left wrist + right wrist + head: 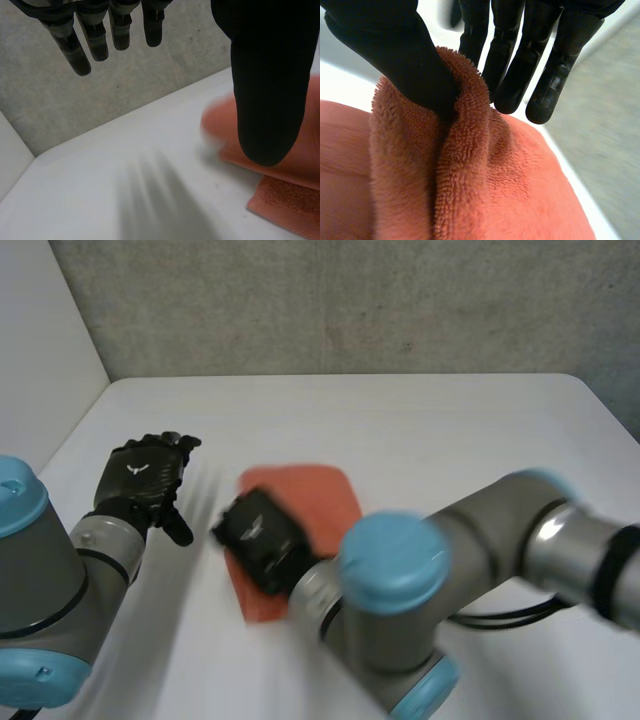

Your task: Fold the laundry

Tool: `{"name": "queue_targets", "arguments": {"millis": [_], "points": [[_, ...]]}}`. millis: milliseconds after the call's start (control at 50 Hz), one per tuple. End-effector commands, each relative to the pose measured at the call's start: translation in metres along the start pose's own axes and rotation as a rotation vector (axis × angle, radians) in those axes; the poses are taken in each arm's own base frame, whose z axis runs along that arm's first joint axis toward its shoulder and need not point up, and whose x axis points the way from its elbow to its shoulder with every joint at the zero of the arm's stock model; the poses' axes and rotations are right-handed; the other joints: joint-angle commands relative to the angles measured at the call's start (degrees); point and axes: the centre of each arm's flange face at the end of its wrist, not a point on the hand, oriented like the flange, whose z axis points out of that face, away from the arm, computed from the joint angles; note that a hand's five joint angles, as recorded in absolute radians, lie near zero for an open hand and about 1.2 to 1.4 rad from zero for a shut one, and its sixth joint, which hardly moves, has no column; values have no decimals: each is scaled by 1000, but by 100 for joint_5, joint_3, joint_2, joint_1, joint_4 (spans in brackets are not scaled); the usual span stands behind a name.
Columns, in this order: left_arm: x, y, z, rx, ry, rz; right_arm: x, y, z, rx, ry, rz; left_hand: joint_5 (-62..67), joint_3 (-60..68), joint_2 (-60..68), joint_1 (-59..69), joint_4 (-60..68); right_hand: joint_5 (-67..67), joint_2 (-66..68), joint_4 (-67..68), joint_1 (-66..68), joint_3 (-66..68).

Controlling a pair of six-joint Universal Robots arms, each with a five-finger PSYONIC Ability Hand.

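A small orange towel (310, 495) lies folded in the middle of the white table (420, 420). My right hand (262, 540) is over the towel's left edge. In the right wrist view a raised ridge of the orange towel (485, 190) is pinched between the thumb (405, 55) and the fingers (520, 60), so this hand is shut on the cloth. My left hand (145, 480) hovers open to the left of the towel, apart from it. In the left wrist view its straight fingers (82, 45) and thumb (270, 90) spread wide, with the towel (292, 200) beyond the thumb.
A grey wall (350, 300) runs behind the table's far edge, and a white panel (40, 360) stands at the left side. My right arm (480, 560) reaches across the front of the table from the right.
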Motion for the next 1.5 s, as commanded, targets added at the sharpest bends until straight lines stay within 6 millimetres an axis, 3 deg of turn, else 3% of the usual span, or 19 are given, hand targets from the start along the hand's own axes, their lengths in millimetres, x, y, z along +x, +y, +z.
{"name": "queue_targets", "arguments": {"millis": [20,40,60,80,100,140,220,300,360,520,620,800,900,960,1000,1060,1220,1380,1500], "points": [[3,-1,-1,6,20,2,-26,13,-3,-62,-56,-52,-142,33,60,1,36,-1466,-1577,-1664,-147,-1627],[3,-1,-1,6,20,2,-26,13,-3,-62,-55,-52,-142,33,60,1,36,-1494,-1605,-1692,-175,-1655],[4,-1,0,10,24,2,-11,9,-3,-72,5,-41,-142,33,60,1,36,-4925,-5036,-5123,-3606,-5086],[5,-2,1,13,27,2,11,6,-4,-76,75,-31,-142,33,60,1,36,-5624,-5735,-5822,-4305,-5785],[5,-2,1,13,27,2,11,5,-4,-76,76,-30,-142,33,60,1,36,-5624,-5735,-5822,-4305,-5785],[9,-9,3,37,35,2,52,-10,-9,-46,193,43,-142,33,60,1,36,-5624,-5735,-5822,-4305,-5785],[22,-13,5,57,70,1,81,-25,-17,2,263,173,-142,33,60,1,36,-5624,-5735,-5822,-4305,-5785],[46,-9,7,48,138,-19,105,-16,-21,-14,310,328,-142,33,60,1,36,-5624,-5735,-5822,-4305,-5785],[51,-5,9,36,151,-33,108,-9,-21,-42,310,346,-142,33,60,1,36,-5624,-5735,-5822,-4305,-5785],[66,33,12,-106,185,-52,109,58,-11,-265,287,413,-104,71,98,39,75,-5624,-5735,-5822,-4305,-5785],[65,53,12,-196,175,-36,104,80,-6,-338,264,432,-121,55,82,22,58,-5624,-5735,-5822,-4305,-5785],[42,54,15,-231,103,-38,120,95,-8,-404,282,448,-142,33,60,1,36,-5624,-5735,-5822,-4305,-5785],[35,32,10,-188,92,-47,137,76,-15,-361,322,438,-142,33,60,1,36,-5624,-5735,-5822,-4305,-5785],[34,15,8,-141,93,-53,153,50,-23,-293,365,426,-142,33,60,1,36,-5624,-5735,-5822,-4305,-5785],[30,-13,5,-57,89,-65,168,25,-30,-209,420,401,-142,33,60,1,36,-5624,-5735,-5822,-4305,-5785],[27,-30,3,-6,81,-71,186,4,-41,-130,520,388,-142,33,60,1,36,-5624,-5735,-5822,-4305,-5785],[-7,-112,-11,196,8,-111,234,-28,-84,-62,771,362,-142,33,60,1,36,-5624,-5735,-5822,-4305,-5785],[-20,-139,-18,226,64,-147,263,-40,-121,-34,889,343,-142,33,60,1,36,-5624,-5735,-5822,-4305,-5785],[-19,-143,-20,240,87,-203,268,-38,-128,-51,906,345,-142,33,60,1,36,-5624,-5735,-5822,-4305,-5785]]}}
